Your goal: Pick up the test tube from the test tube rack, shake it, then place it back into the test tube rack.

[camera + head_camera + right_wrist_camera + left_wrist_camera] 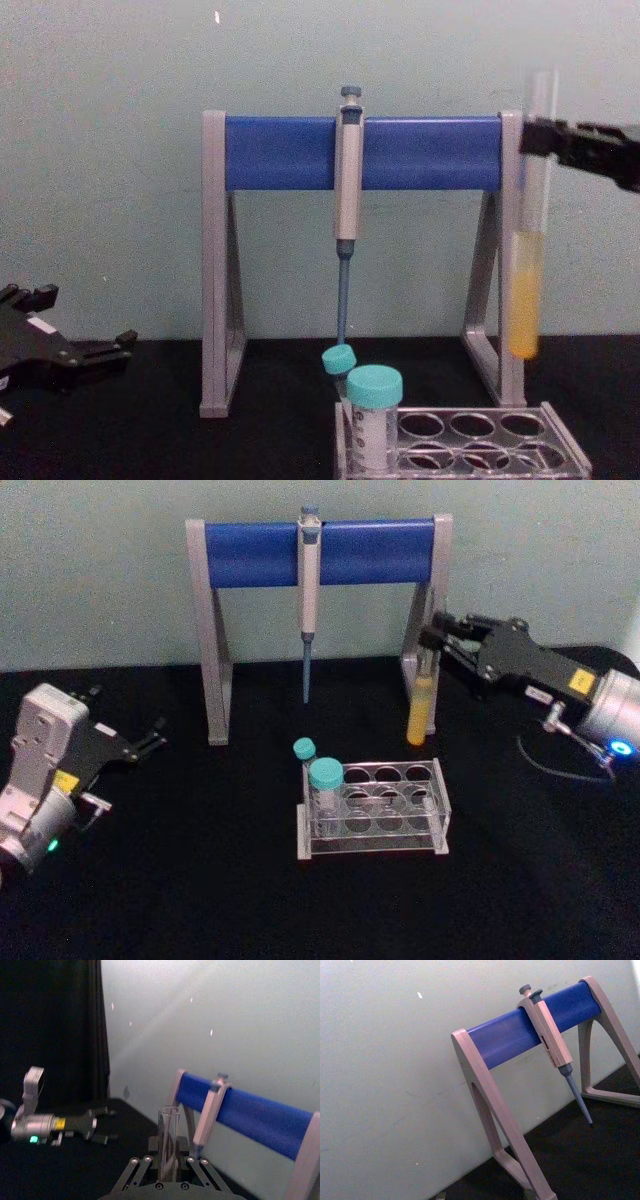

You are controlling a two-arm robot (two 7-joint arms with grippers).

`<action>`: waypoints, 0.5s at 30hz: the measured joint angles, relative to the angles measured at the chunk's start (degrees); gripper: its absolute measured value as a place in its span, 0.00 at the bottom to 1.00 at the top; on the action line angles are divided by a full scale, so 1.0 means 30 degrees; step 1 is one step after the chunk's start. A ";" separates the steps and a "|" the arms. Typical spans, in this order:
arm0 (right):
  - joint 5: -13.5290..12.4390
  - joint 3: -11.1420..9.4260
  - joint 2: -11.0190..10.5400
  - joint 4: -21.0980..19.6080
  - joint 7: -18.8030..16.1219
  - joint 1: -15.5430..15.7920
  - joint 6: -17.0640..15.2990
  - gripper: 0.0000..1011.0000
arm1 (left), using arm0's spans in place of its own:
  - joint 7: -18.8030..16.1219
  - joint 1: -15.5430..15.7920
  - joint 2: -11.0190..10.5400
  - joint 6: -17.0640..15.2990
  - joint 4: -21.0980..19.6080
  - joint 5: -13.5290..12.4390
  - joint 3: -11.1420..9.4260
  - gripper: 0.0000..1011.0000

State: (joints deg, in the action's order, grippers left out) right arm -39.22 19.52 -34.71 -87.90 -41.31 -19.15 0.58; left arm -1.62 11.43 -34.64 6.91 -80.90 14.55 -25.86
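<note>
Blue and grey, the big pipette stand (320, 550) sits by the tabletop's (150, 900) far edge. Our clear test tube rack (372, 842) sits mid-table. Our left gripper (150, 742) rests open by the left edge. Our right gripper (432, 640) pinches the test tube (421, 705) near its top, in the air by the rack's far right corner. We think it is light, slippery and easy to break.

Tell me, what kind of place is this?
Probably a science lab bench. A tall grey-and-blue stand holds a grey-blue pipette, a low clear plastic rack holds teal-capped tubes, and the right gripper grips a long clear glass tube of yellow liquid.
</note>
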 joint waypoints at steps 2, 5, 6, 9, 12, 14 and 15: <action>0.0095 0.0077 -0.0445 -0.0170 -0.0046 0.0086 -0.0064 0.23 | 0.0000 0.0000 -0.0001 0.0000 0.0001 0.0000 0.0001 0.99; 0.0851 0.0206 -0.1132 -0.0543 0.0439 0.0305 -0.0034 0.22 | 0.0000 0.0000 -0.0001 0.0000 0.0000 0.0000 0.0000 0.99; 0.1404 0.0237 -0.1340 -0.0739 0.1057 0.0440 0.0095 0.23 | 0.0000 0.0000 -0.0001 0.0000 0.0000 0.0000 0.0001 0.99; 0.3136 0.0274 -0.1504 -0.1103 0.2712 0.0702 0.0462 0.22 | 0.0000 0.0000 -0.0002 0.0000 0.0000 -0.0001 0.0000 0.99; 0.4558 0.0332 -0.1389 -0.1294 0.4022 0.0830 0.0701 0.22 | 0.0000 0.0001 -0.0001 0.0000 0.0000 0.0000 0.0000 0.99; 0.5685 0.0359 -0.1145 -0.1363 0.5035 0.0871 0.0977 0.22 | 0.0000 0.0000 -0.0002 0.0000 0.0001 -0.0001 -0.0001 0.99; 0.5959 0.0360 -0.1047 -0.1361 0.5284 0.0873 0.1061 0.22 | 0.0000 0.0001 -0.0002 0.0000 0.0001 -0.0001 0.0001 0.99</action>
State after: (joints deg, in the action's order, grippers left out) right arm -21.35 20.61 -37.85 -91.99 -25.46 -16.54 3.76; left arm -1.62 11.44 -34.65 6.91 -80.90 14.55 -25.86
